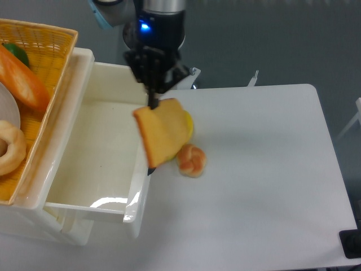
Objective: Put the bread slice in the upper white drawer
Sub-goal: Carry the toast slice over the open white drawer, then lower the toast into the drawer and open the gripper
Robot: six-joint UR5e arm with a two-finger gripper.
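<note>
**Toast over drawer wall**

Gripper (153, 103) clenched on top edge of the bread slice (162, 132), which hangs tilted in the air above the right wall of the upper white drawer (84, 164). Knotted bun (192, 160) on table (265, 186), just right of drawer.

wall: plain grey | table (271, 186): white, glossy | light: even, soft shadows
</note>
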